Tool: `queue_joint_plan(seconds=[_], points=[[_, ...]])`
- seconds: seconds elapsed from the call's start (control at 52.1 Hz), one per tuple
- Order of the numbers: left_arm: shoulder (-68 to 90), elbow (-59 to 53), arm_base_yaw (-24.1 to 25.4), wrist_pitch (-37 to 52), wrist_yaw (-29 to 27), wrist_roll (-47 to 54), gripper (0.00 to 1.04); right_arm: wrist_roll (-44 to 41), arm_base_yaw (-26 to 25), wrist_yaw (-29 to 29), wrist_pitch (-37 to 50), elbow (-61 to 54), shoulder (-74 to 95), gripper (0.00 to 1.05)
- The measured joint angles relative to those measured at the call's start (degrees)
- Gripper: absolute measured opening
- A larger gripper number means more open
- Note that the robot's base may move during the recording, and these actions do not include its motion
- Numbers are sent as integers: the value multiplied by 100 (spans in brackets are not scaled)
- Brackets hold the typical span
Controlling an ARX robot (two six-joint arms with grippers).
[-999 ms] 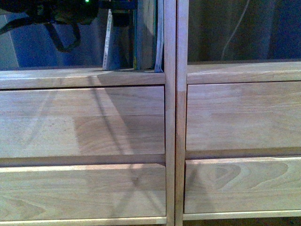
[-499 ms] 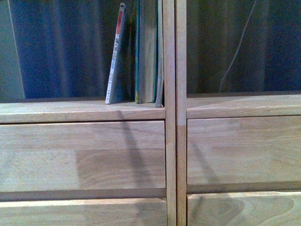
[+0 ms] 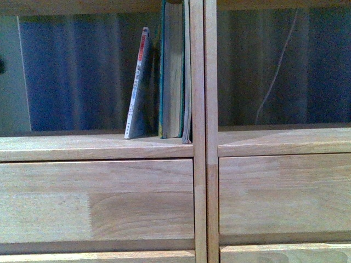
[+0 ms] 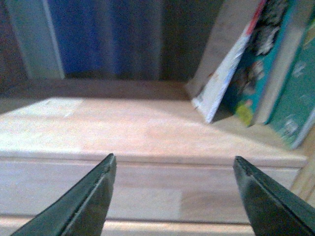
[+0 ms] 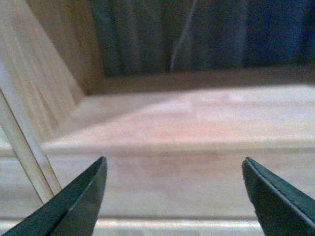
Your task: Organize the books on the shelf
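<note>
The books stand at the right end of the left compartment of the light-wood shelf [image 3: 96,147]. A thin white paperback [image 3: 137,82] with a red-marked spine leans right toward a thicker teal-covered book [image 3: 171,71], and another thin book [image 3: 187,82] stands against the divider. In the left wrist view the paperback [image 4: 227,64] and teal book [image 4: 253,69] show off to one side, well apart from my left gripper [image 4: 173,160], which is open and empty before the shelf board's front edge. My right gripper [image 5: 173,161] is open and empty before the other compartment's board [image 5: 197,118]. Only a bit of my left arm shows in the front view.
Two upright posts [image 3: 204,131] split the two compartments. Plain drawer fronts [image 3: 98,200] lie below the boards. A blue curtain [image 3: 77,71] hangs behind the open back, and a thin white cable [image 3: 277,66] hangs in the right compartment. A thin book [image 4: 295,98] stands nearest the post.
The front view has risen, so the shelf board and books sit lower in the picture. The dark arm seen at the top left a second ago has almost left that view.
</note>
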Motion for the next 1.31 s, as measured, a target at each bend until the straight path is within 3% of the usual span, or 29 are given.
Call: queue_joint_plan(seconds=[0.211,0.365,0.442,0.653,0.711,0.787,1.306], points=[[-776,-1327,505,428,413,20,39,-289,-15,42,-107,-964,-557,51],[-1379,-2319,949,743,811,22,5,-369,-15,50,164,-1764,-1071,18],[-1655,-2693,1132,833,988,33,3,-387,-15,55,221,-2085,-1316,2],[-2223,-3331,1451,892,1292,37,3,-393,-15,55,232,-2616,-1849,3],[-2424,-3491,1823,887,1781,44,3,-393,-15,52,186,-2758,-2050,3],[-2579,-3606,2011,852,1808,42,3,-393,-15,55,133,-2857,-2232,3],[-3482,-4085,2037,420,1871,42,3,-393,-15,57,-435,-3272,-3178,3]])
